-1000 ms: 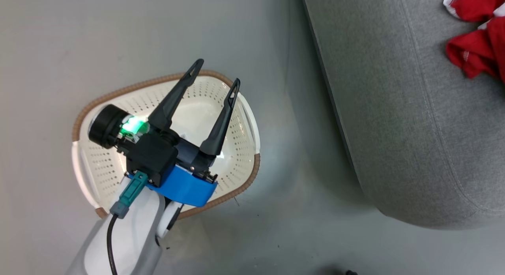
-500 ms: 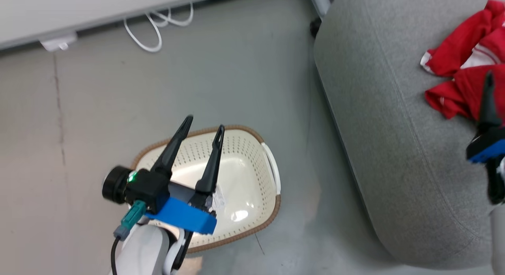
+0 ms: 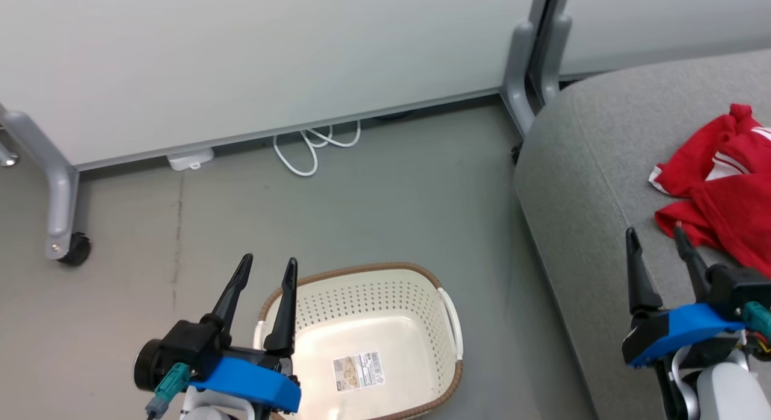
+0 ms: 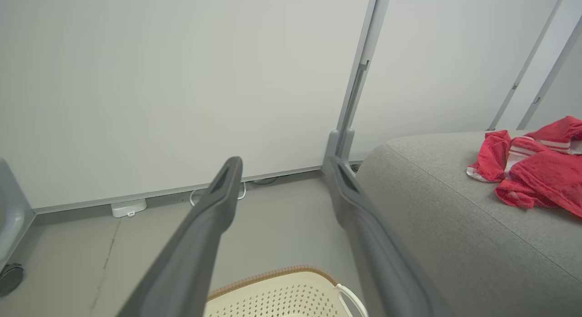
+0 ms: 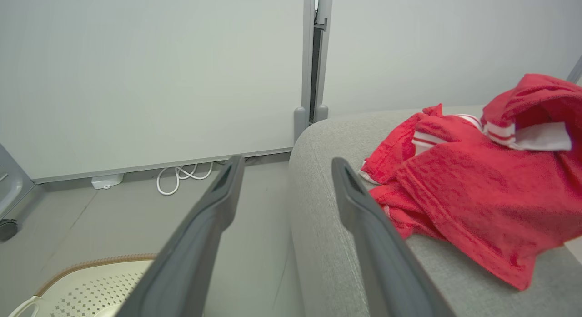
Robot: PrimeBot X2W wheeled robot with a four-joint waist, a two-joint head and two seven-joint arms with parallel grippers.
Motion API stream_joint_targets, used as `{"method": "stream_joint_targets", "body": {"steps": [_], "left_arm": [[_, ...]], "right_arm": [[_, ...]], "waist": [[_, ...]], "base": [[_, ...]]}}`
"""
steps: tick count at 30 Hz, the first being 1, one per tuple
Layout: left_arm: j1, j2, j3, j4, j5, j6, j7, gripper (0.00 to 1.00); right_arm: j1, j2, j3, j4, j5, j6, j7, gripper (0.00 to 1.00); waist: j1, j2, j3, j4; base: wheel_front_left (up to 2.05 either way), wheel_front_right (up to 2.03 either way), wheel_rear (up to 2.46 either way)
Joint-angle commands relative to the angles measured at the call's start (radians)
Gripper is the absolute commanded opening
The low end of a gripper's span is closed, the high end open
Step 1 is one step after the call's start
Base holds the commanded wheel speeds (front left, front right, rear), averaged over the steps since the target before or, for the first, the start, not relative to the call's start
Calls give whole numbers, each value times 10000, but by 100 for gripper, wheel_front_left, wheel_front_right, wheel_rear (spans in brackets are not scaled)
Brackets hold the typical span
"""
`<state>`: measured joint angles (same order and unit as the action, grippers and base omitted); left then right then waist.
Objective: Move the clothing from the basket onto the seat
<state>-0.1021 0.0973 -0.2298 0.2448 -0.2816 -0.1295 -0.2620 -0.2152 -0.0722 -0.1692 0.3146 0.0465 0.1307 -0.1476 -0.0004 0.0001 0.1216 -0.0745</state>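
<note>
Left tool point(image 3: 268, 263), head view, is hanging parted and empty beside the bare basket point(image 3: 373, 299); right tool point(image 3: 655, 232), likewise parted, is hovering over the seat point(image 3: 578, 215) with clothing point(image 3: 723, 197) just ahead-right. Left wrist view: clothing is lying well off rightward. Right wrist view: clothing is lying close alongside, so this arm is nearer.
</note>
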Motion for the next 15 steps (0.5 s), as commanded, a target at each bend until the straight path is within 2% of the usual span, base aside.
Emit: {"method": "stream_joint_targets", "body": {"steps": [1, 15], "left_arm": [[91, 3, 96, 34, -36, -7, -43, 100], [813, 31, 1223, 717, -93, -7, -35, 100]], "right_arm": [[208, 48, 37, -88, 1, 1, 43, 100], [1814, 220, 920, -1118, 833, 1, 137, 100]], "waist": [[4, -1, -311, 308], [4, -1, -1217, 1213]], "base": [[0, 0, 0], [0, 0, 0]]}}
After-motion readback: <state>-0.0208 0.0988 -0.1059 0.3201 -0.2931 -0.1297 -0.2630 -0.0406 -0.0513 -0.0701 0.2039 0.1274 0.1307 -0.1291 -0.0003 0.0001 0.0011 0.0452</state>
